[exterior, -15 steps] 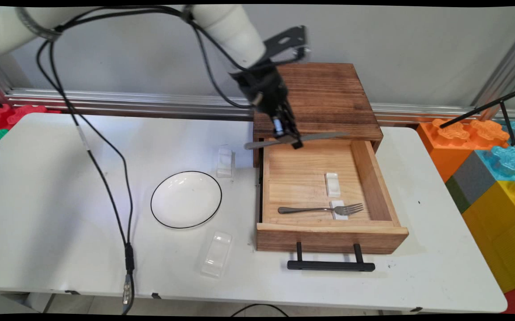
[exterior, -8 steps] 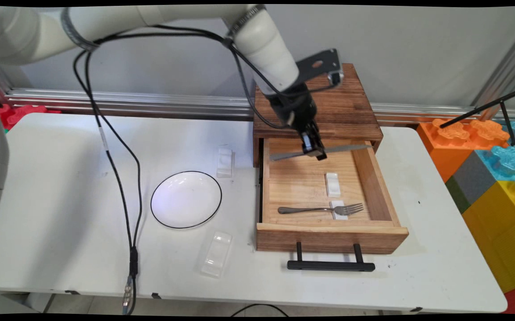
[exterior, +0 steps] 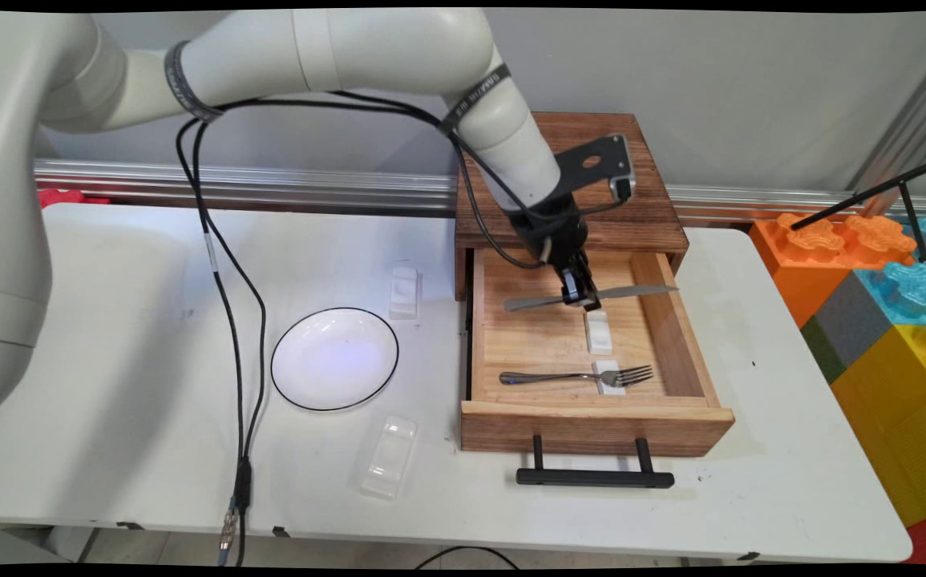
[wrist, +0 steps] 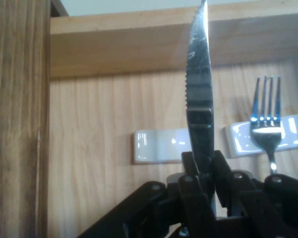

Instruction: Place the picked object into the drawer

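On the table's left part stand a white plate [exterior: 334,358] and two clear rests [exterior: 404,292], untouched. Right of these, the gripper [exterior: 579,298] hangs inside the open drawer [exterior: 675,336], its fingers closed tight on a knife [exterior: 591,296] held level above the empty white rest [exterior: 598,332]. The fork [exterior: 575,376] lies on the nearer rest [exterior: 612,383]. The knife appears clear of the drawer floor, though height is hard to judge.

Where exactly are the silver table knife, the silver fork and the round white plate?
silver table knife [exterior: 631,292], main view, on its blade.
silver fork [exterior: 571,376], main view, mid-handle.
round white plate with black rim [exterior: 334,358], main view, its bare centre.
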`<state>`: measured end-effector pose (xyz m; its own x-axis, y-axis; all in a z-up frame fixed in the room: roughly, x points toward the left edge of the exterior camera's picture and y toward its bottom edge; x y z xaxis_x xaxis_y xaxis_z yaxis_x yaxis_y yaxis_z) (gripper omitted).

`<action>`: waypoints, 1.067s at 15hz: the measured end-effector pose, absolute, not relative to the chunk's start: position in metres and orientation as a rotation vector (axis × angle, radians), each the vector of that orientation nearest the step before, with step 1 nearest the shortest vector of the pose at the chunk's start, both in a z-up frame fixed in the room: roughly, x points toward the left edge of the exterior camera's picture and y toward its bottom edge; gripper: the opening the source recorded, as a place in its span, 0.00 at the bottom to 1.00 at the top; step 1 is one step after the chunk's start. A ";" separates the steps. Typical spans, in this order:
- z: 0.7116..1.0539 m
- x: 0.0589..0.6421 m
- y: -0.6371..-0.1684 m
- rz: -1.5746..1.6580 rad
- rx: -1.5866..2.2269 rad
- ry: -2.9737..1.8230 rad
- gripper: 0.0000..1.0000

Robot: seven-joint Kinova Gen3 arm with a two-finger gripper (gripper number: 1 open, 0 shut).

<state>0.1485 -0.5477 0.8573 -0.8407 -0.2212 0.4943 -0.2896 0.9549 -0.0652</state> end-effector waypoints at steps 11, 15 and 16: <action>0.811 0.147 -0.557 0.185 0.387 -2.623 0.00; 0.800 0.149 -0.558 0.178 0.387 -2.633 0.00; 0.799 0.149 -0.559 0.177 0.386 -2.634 0.00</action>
<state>0.1491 -0.5587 0.7986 -0.8504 -0.2395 0.4685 -0.3000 0.9522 -0.0578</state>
